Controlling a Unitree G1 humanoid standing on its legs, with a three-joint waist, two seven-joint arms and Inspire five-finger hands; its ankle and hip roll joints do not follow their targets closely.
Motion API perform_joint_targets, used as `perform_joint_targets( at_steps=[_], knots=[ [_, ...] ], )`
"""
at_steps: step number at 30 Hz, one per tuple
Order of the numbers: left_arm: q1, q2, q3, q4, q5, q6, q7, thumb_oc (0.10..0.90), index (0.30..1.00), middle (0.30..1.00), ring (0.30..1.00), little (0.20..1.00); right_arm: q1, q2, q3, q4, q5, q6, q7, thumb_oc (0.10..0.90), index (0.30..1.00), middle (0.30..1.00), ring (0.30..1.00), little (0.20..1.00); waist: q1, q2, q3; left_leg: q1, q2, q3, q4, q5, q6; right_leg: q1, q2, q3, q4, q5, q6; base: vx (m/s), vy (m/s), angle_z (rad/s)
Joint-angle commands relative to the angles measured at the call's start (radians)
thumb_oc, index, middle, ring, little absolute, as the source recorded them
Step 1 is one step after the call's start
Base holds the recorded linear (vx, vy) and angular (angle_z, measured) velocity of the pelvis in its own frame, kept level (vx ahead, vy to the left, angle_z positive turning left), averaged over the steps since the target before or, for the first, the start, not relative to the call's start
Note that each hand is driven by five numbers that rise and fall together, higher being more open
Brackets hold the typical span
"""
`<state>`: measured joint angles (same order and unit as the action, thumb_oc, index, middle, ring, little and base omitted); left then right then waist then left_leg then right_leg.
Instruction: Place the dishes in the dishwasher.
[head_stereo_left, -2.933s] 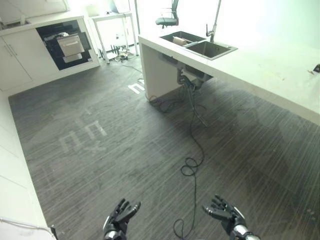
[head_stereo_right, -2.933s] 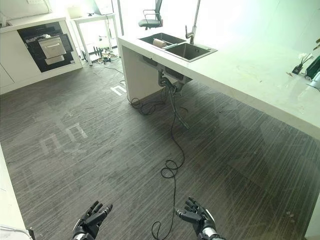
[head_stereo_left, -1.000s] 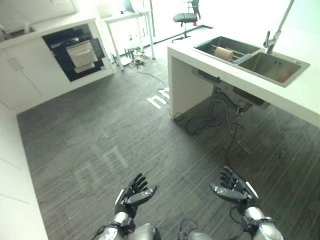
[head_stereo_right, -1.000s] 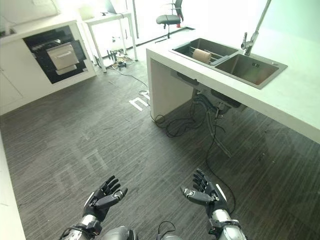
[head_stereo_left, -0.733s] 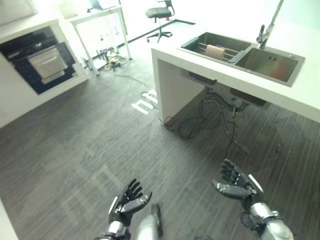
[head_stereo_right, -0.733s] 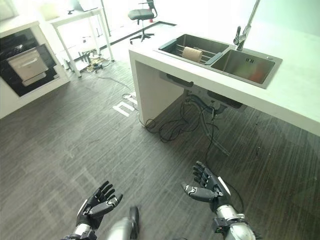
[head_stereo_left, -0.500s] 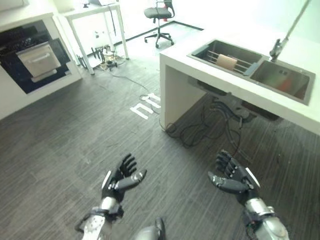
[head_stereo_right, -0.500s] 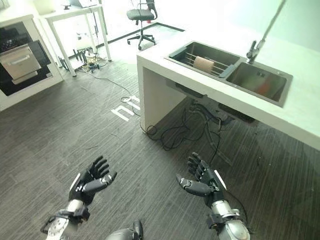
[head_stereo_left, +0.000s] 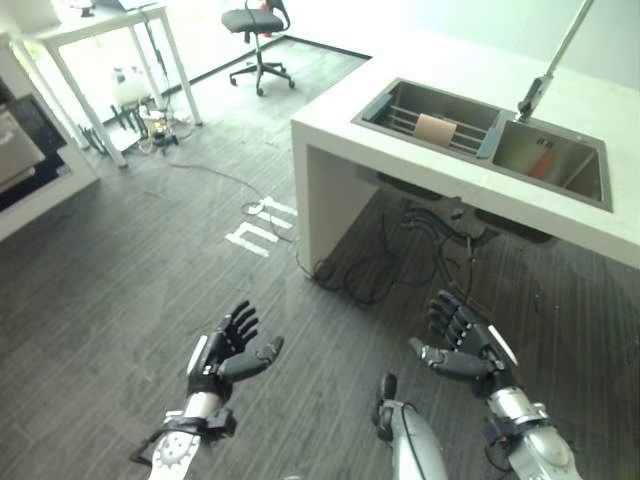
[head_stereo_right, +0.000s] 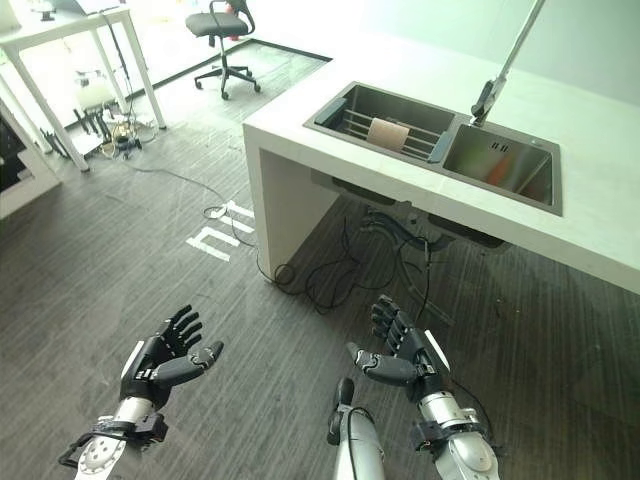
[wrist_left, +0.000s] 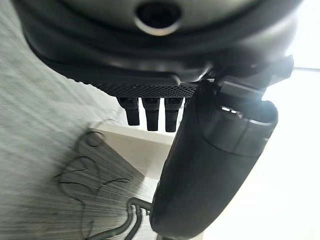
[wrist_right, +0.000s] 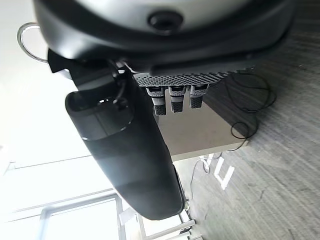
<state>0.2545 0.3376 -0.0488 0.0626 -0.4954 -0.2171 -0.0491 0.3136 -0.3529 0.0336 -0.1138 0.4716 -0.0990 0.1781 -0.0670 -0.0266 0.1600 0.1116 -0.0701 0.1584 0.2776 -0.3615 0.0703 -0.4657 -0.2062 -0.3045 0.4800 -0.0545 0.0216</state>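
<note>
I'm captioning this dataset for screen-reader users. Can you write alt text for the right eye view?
Both robot hands, left hand and right hand, hover open and empty over dark wood-grain floor. Ahead stands a white counter with a double sink, a tan cloth on a rack in one basin, a tall faucet, and an office chair beyond.

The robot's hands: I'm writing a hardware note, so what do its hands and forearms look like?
Both hands are dark, near-black, with segmented fingers. The left hand and the right hand each carry a white strip along the outer edge. Each wrist narrows to a silver-grey metal cuff with dark fittings, and the forearms behind are silver-grey. In the wrist views the palms show a fine perforated black panel.
</note>
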Motion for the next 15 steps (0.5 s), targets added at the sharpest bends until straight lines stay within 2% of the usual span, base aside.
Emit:
perform_joint_targets(
  at_steps=[1,2,3,4,5,6,7,8,9,11,12,13,14,15],
  knots=[
    [-0.068,0.059,0.012,-0.172,0.002,-0.115,-0.026,0.8,0.9,0.9,0.9,0.9,-0.101,-0.063,-0.066,-0.122,0.016,-0.135,-0.025,0.8,0.9,0.9,0.9,0.9,0.0,-0.032,-0.105,-0.079,0.056,-0.016,0.022,0.054,-0.057,0.144,0.012,0.039,-0.18,0.065,0.117,0.37,-0.33,-0.09],
    [-0.076,0.053,-0.004,-0.182,0.002,-0.128,-0.024,0.8,0.9,0.9,0.9,0.9,-0.101,-0.075,-0.077,-0.137,0.016,-0.143,-0.033,0.8,0.9,0.9,0.9,0.9,-0.003,-0.026,-0.114,-0.057,0.077,-0.017,0.022,0.145,-0.087,0.175,0.051,0.06,-0.18,0.025,0.082,0.41,-0.406,-0.26],
    [-0.078,0.05,-0.009,-0.183,-0.008,-0.134,-0.027,0.8,0.9,0.9,0.9,0.9,-0.098,-0.082,-0.085,-0.142,0.021,-0.146,-0.037,0.8,0.9,0.9,0.9,0.9,-0.005,-0.038,-0.121,-0.055,0.074,-0.015,0.022,0.208,-0.101,0.179,0.051,0.071,-0.18,0.015,0.068,0.48,-0.541,-0.51],
    [-0.078,0.042,-0.022,-0.182,0.006,-0.178,-0.021,0.8,0.9,0.9,0.9,0.9,-0.092,-0.091,-0.096,-0.146,0.017,-0.166,-0.041,0.8,0.9,0.9,0.9,0.9,-0.012,-0.043,-0.119,-0.047,0.099,0.022,0.121,0.309,-0.142,0.211,0.064,0.067,-0.18,-0.021,0.031,0.25,-0.346,-0.44],
    [-0.079,0.042,-0.023,-0.183,0.013,-0.185,-0.019,0.8,0.9,0.9,0.9,0.9,-0.092,-0.091,-0.097,-0.146,0.014,-0.168,-0.043,0.8,0.9,0.9,0.9,0.9,-0.013,-0.048,-0.121,-0.056,0.096,0.024,0.135,0.321,-0.143,0.208,0.059,0.068,-0.18,-0.02,0.029,0.28,-0.411,-0.41],
    [-0.079,0.042,-0.027,-0.19,0.048,-0.249,0.005,0.8,0.9,0.9,0.9,0.9,-0.088,-0.098,-0.104,-0.152,0.006,-0.184,-0.049,0.8,0.9,0.9,0.9,0.9,-0.012,-0.054,-0.108,-0.144,0.11,0.024,0.352,0.35,-0.152,0.244,0.074,0.066,-0.18,-0.043,-0.002,0.12,-0.218,-0.21],
    [-0.081,0.042,-0.026,-0.192,0.047,-0.256,0.006,0.8,0.9,0.9,0.9,0.9,-0.087,-0.098,-0.106,-0.153,0.003,-0.189,-0.05,0.8,0.9,0.9,0.9,0.9,-0.011,-0.061,-0.108,-0.164,0.106,0.024,0.366,0.36,-0.148,0.245,0.07,0.069,-0.18,-0.044,-0.005,0.15,-0.234,-0.3],
    [-0.089,0.04,-0.022,-0.195,0.042,-0.268,0.005,0.8,0.9,0.9,0.9,0.9,-0.087,-0.099,-0.11,-0.155,-0.003,-0.196,-0.055,0.8,0.9,0.9,0.9,0.9,-0.006,-0.066,-0.101,-0.208,0.107,0.022,0.391,0.346,-0.136,0.258,0.072,0.072,-0.18,-0.05,-0.007,0.18,-0.059,-0.34],
    [-0.102,0.035,-0.001,-0.219,0.037,-0.314,0.012,0.8,0.9,0.9,0.9,0.9,-0.102,-0.109,-0.119,-0.163,-0.011,-0.202,-0.069,0.8,0.9,0.9,0.9,0.9,0.015,-0.058,-0.08,-0.248,0.069,0.007,0.295,0.289,-0.097,0.29,0.104,0.115,-0.18,-0.066,0.004,0.22,-0.014,-0.36],
    [-0.104,0.036,0.013,-0.236,0.029,-0.319,0.014,0.8,0.9,0.9,0.9,0.9,-0.116,-0.11,-0.122,-0.168,-0.008,-0.194,-0.069,0.8,0.9,0.9,0.9,0.9,0.018,-0.055,-0.081,-0.237,0.056,0.003,0.18,0.294,-0.088,0.291,0.12,0.145,-0.18,-0.072,0.013,0.18,0.058,-0.74],
    [-0.105,0.038,0.025,-0.252,0.016,-0.33,0.016,0.8,0.9,0.9,0.9,0.9,-0.131,-0.106,-0.122,-0.173,-0.008,-0.189,-0.068,0.8,0.9,0.9,0.9,0.9,0.025,-0.045,-0.084,-0.22,0.046,-0.016,0.032,0.303,-0.085,0.293,0.145,0.179,-0.18,-0.082,0.023,0.15,0.107,-0.88],
    [-0.104,0.038,0.029,-0.256,0.017,-0.343,0.028,0.8,0.9,0.9,0.9,0.9,-0.139,-0.101,-0.119,-0.176,-0.013,-0.185,-0.064,0.8,0.9,0.9,0.9,0.9,0.031,-0.024,-0.078,-0.257,0.055,-0.05,0.022,0.277,-0.089,0.302,0.175,0.196,-0.18,-0.089,0.027,0.26,0.178,-0.6],
    [-0.098,0.037,0.041,-0.275,0.024,-0.362,0.058,0.8,0.9,0.9,0.9,0.9,-0.149,-0.098,-0.111,-0.187,-0.019,-0.177,-0.054,0.8,0.9,0.9,0.9,0.9,0.048,-0.001,-0.074,-0.323,0.058,-0.123,0.022,0.256,-0.1,0.321,0.214,0.232,-0.18,-0.109,0.031,0.34,0.268,-0.84],
    [-0.088,0.028,0.063,-0.299,0.036,-0.398,0.093,0.8,0.9,0.9,0.9,0.9,-0.158,-0.102,-0.111,-0.217,-0.02,-0.159,-0.038,0.8,0.9,0.9,0.9,0.9,0.082,0.016,-0.079,-0.427,0.068,-0.202,0.022,0.316,-0.129,0.35,0.255,0.276,-0.18,-0.145,0.022,0.39,0.297,-1.12]
  ],
)
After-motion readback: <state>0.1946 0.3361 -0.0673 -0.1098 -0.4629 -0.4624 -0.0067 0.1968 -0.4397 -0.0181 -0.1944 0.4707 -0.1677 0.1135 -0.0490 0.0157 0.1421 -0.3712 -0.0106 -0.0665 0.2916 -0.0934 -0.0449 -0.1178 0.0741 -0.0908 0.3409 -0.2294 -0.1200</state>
